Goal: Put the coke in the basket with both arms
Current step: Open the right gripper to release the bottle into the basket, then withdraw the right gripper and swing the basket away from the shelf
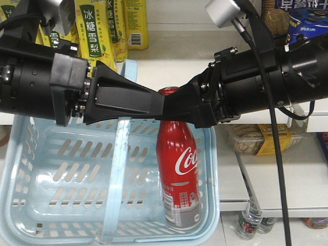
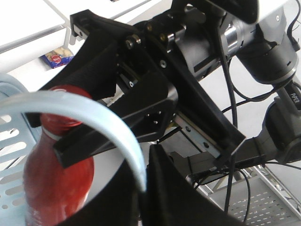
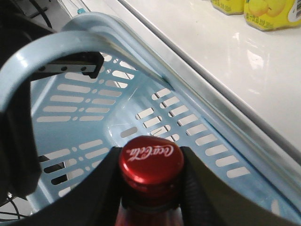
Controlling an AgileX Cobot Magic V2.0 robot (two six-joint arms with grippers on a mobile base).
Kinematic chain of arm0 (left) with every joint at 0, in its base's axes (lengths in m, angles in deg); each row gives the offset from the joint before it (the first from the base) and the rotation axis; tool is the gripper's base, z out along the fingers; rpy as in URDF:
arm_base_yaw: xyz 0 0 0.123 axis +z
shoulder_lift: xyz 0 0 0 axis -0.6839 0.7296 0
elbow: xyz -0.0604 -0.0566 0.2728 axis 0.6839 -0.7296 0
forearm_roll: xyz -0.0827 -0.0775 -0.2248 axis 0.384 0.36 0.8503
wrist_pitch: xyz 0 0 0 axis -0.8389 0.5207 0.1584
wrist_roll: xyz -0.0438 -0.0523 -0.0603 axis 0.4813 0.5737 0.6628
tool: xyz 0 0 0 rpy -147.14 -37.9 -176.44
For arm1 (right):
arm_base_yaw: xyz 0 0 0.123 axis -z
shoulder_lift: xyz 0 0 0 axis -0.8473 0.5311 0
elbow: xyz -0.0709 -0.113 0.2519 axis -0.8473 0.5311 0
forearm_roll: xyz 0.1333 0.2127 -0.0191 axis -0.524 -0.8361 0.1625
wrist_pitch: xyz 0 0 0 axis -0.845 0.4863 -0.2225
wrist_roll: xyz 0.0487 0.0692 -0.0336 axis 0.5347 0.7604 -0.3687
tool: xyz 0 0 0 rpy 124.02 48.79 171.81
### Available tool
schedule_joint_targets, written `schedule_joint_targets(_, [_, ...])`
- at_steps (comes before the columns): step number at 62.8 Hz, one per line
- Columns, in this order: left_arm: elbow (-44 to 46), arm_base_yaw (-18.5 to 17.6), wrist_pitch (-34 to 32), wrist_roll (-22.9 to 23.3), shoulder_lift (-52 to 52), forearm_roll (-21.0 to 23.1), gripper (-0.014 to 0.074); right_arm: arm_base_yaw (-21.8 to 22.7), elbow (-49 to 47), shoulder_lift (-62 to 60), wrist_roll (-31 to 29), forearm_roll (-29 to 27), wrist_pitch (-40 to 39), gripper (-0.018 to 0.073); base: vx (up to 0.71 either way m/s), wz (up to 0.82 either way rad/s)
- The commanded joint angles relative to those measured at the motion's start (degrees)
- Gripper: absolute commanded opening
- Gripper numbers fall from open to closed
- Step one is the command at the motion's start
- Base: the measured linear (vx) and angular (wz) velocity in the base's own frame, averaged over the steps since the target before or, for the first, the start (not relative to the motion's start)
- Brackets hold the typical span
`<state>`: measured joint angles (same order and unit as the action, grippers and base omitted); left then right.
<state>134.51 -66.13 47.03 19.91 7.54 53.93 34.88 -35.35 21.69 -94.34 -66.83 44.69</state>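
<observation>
Against store shelves (image 1: 266,169), the red coke (image 1: 177,169) (white script) stands in the basket (image 1: 31,154), right gripper (image 3: 150,162) pinching its neck; left gripper (image 1: 154,102) unclear.

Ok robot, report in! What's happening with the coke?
Right tool shut on coke at the cap. Coke upright inside basket. Left tool beside the cap, grip unclear. Basket handle close by.

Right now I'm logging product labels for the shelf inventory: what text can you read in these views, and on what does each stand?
"Coca-Cola", white script, on the side of the coke.
"Coca-Cola", white script, on the coke's red cap, right wrist view.
"冰糖雪梨", on the yellow drink cartons on the shelf.
Fine print on the coke's lower label: too small to read.
Blue packet top right: text blurred.
Snack packet on the shelf: unreadable.
</observation>
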Motion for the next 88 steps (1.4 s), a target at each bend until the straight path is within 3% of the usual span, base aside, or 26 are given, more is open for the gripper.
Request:
schedule_joint_targets(1, [2.1, -0.4, -1.9, -1.8, -1.9, 4.9, -0.0006, 0.1, -1.8, -1.8, 0.3, -2.7, -2.9, 0.0328, 0.0, 0.0])
schedule_joint_targets(13, [2.1, -0.4, -1.9, -1.8, -1.9, 4.9, -0.0006, 0.1, -1.8, -1.8, 0.7, -0.6, -2.8, 0.0467, 0.0, 0.0])
schedule_joint_targets(24, [2.1, -0.4, -2.0, -1.8, -1.9, 4.9, -0.0006, 0.2, -1.8, -3.2, 2.0, 2.6, -1.5, 0.0448, 0.0, 0.0])
schedule_joint_targets(33, [2.1, -0.4, -2.0, -1.8, -1.9, 4.9, -0.0006, 0.2, -1.8, -6.6, 6.8, 9.5, -1.6, 0.031, 0.0, 0.0])
schedule_joint_targets(39, [2.1, -0.4, -2.0, -1.8, -1.9, 4.9, -0.0006, 0.2, -1.8, -10.6, 9.7, 15.2, -1.5, 0.0179, 0.0, 0.0])
schedule_joint_targets(45, [2.1, -0.4, -2.0, -1.8, -1.9, 4.9, -0.0006, 0.2, -1.8, -15.0, 12.3, 20.8, -1.5, -0.0006, 0.0, 0.0])
schedule_joint_targets(58, [2.1, -0.4, -2.0, -1.8, -1.9, 4.9, -0.0006, 0.2, -0.6, -26.4, 16.2, 25.5, -1.0, -0.0005, 0.0, 0.0])
schedule_joint_targets(72, [2.1, -0.4, -2.0, -1.8, -1.9, 4.9, -0.0006, 0.2, 18.3, -43.3, 19.8, 29.3, -8.8, -0.0005, 0.0, 0.0])
schedule_joint_targets(88, [2.1, -0.4, -1.9, -1.8, -1.9, 4.9, -0.0006, 0.2, 48.6, -64.8, 28.6, 41.3, -21.4, -0.0005, 0.0, 0.0])
